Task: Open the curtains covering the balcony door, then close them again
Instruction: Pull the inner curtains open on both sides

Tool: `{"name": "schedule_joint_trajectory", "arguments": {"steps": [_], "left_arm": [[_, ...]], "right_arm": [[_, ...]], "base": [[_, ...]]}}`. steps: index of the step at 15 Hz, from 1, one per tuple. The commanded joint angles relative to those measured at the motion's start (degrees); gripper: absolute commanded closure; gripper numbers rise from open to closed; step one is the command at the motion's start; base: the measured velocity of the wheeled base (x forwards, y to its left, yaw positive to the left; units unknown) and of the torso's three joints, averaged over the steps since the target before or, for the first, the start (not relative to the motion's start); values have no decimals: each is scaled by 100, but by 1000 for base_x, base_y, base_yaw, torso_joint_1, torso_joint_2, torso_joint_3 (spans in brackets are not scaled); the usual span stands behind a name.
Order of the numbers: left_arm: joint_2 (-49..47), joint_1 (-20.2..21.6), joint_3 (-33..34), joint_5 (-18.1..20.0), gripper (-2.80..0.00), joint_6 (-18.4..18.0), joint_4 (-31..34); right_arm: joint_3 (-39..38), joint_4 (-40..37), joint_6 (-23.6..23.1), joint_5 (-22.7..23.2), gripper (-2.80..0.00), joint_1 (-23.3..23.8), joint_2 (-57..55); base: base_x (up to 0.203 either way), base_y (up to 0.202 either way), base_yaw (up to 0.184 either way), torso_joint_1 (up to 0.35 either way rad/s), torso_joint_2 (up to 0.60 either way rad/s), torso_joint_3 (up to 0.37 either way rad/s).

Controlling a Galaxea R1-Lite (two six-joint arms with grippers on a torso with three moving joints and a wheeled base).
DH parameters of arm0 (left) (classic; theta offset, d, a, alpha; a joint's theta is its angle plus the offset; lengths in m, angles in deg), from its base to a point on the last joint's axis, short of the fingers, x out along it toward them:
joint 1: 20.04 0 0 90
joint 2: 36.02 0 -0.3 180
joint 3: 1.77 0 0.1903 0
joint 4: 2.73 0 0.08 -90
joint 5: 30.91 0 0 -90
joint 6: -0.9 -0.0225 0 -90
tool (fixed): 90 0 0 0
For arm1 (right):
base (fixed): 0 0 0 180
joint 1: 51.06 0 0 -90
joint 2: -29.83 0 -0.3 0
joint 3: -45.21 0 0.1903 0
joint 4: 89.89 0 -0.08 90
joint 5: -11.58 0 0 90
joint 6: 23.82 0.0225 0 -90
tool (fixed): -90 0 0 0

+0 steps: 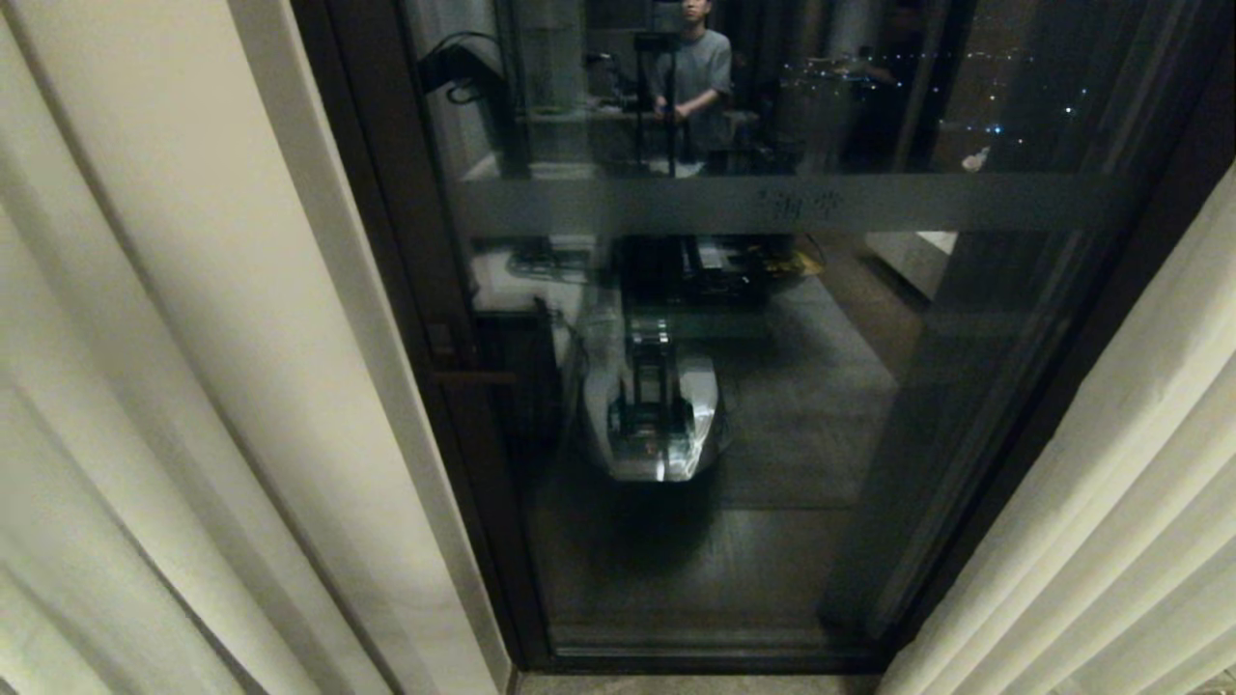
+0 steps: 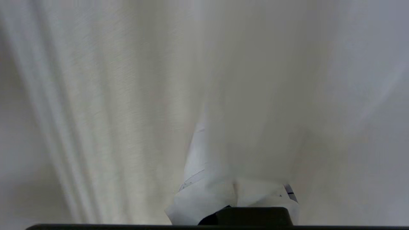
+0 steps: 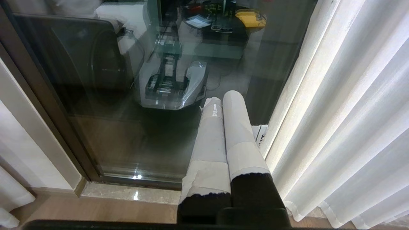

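1. The left hand (image 2: 235,195) is pressed together inside the folds of the left curtain (image 1: 145,386); cream cloth drapes over its wrapped fingers (image 2: 198,198) and hides most of them, so it appears to pinch the fabric, though the contact itself is covered.
2. That curtain surrounds the left hand on every side in the left wrist view — pleats run past it and nothing else shows.
3. The right hand (image 3: 222,99) is pressed together and empty, its two wrapped fingers (image 3: 236,127) lying side by side.
4. It points at the lower glass of the door (image 1: 772,386), with the right curtain (image 3: 345,127) hanging just beside it — close, but apart from the fingers.
5. In the head view the curtains stand parted to either side, and the door's dark frame and frosted band (image 1: 772,205) are uncovered between them.
6. The glass mirrors the robot's base and a person standing behind.
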Motion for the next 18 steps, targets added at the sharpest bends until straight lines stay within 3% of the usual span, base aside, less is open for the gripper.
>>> {"name": "schedule_joint_trajectory", "arguments": {"steps": [1,7,8,9,15,18], "left_arm": [[188,-112,14,63,0,6,-52],[354,-292,152,63,0,6,-58],[383,-323,177,63,-225,6,-61],[418,-328,190,65,-280,6,-52],[558,-363,228,74,-280,-3,-52],[921,-437,556,74,-280,2,-41]], "right_arm": [[-1,1,-4,4,0,0,-6],[-1,1,-4,4,0,0,-6],[-1,1,-4,4,0,0,-6],[-1,2,-4,4,0,0,-6],[-1,1,-4,4,0,0,-6],[-1,1,-4,4,0,0,-6]], "base": [[0,0,0,0,0,0],[0,0,0,0,0,0],[0,0,0,0,0,0],[0,0,0,0,0,0],[0,0,0,0,0,0],[0,0,0,0,0,0]]}}
